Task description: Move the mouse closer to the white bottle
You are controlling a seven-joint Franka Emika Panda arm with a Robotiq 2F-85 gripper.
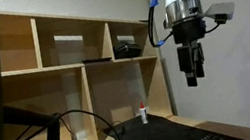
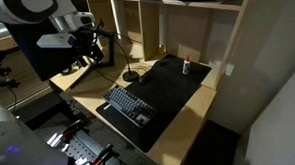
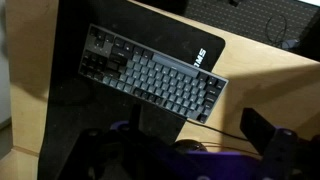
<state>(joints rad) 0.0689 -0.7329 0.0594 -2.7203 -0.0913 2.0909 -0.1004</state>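
Mouse: probably light, rigid, slick-shelled; pinch it across its sides. Your gripper hangs high, jaws spread, well apart from the bottle

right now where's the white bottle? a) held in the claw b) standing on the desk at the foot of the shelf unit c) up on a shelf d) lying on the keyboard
b: the white bottle stands upright on the desk beside the shelf unit, apart from the keyboard, while the claw hangs high above the desk, well away from it.
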